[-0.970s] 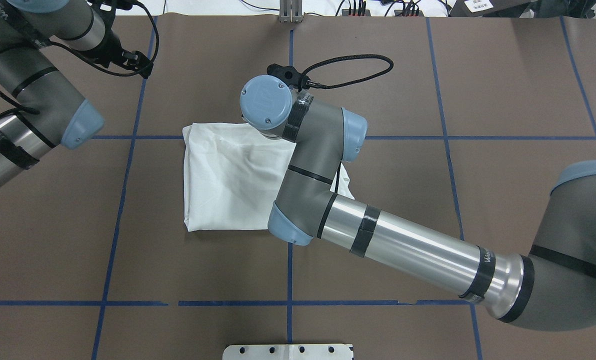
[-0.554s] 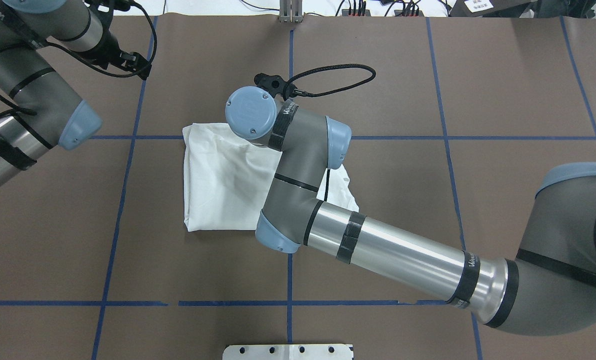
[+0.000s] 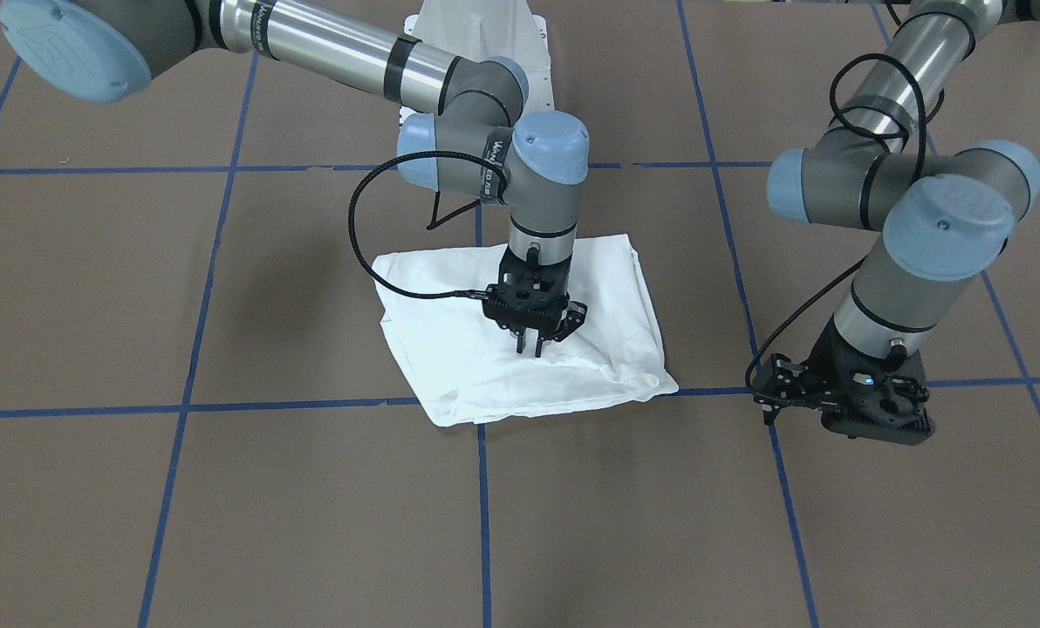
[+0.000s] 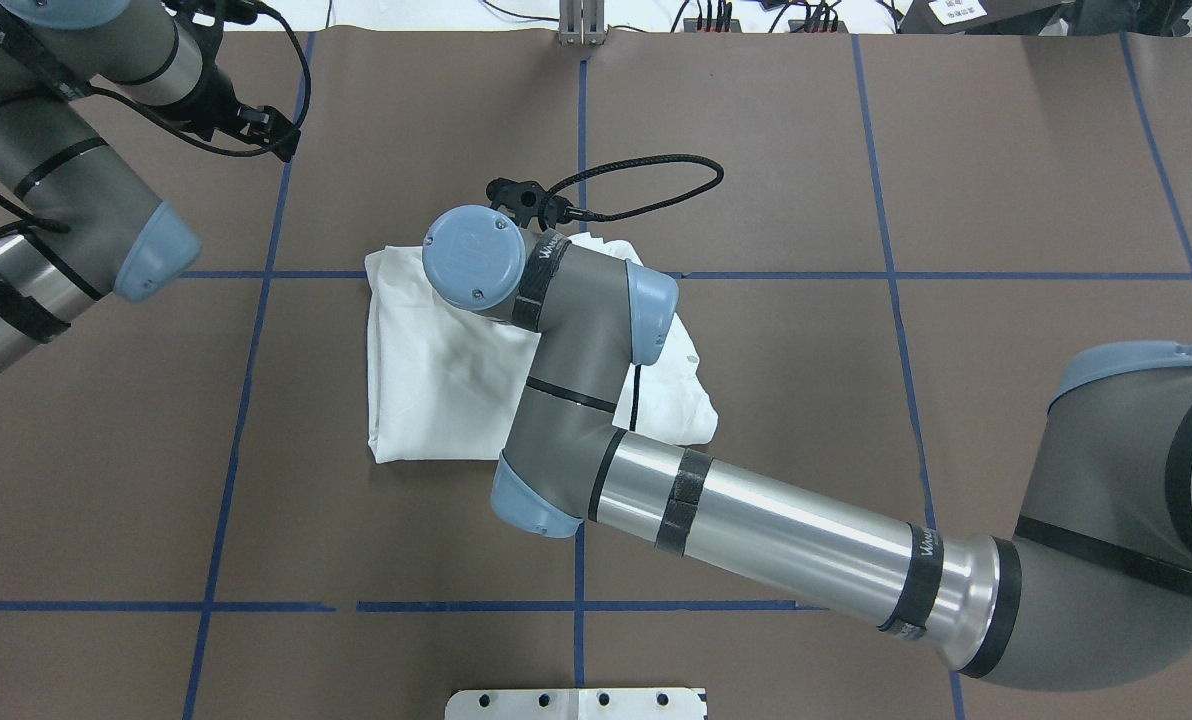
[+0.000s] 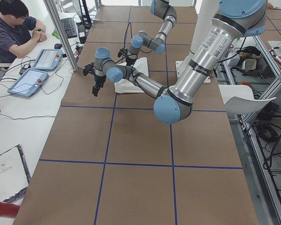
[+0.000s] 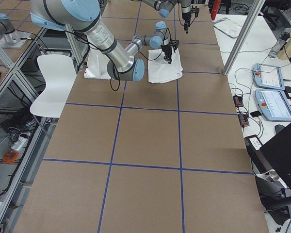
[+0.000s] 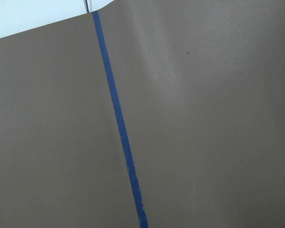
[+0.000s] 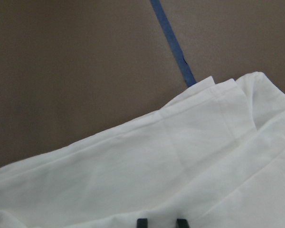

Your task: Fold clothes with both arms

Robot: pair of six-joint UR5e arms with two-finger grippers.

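T-shirt [image 4: 436, 370]: is lying on the table [image 4: 856, 150], just left of its middle.
Right gripper [image 3: 529, 349]: is closing on the T-shirt's middle, the right arm [image 4: 776, 530] reaching in across the T-shirt's right side.
Left gripper [image 3: 869, 414]: is hovering over bare table, far and left of the T-shirt, well apart from it.
Pedestal base [image 4: 576, 703]: is sitting at the table's near edge, mid-width.

Light: bright, even, from overhead.
Shadows: soft, faint patches on the table [image 3: 223, 523].
Glare: shirt [image 3: 607, 288] almost washed out; shine on the right arm [image 4: 776, 540].
Focus: wrist views slightly soft.
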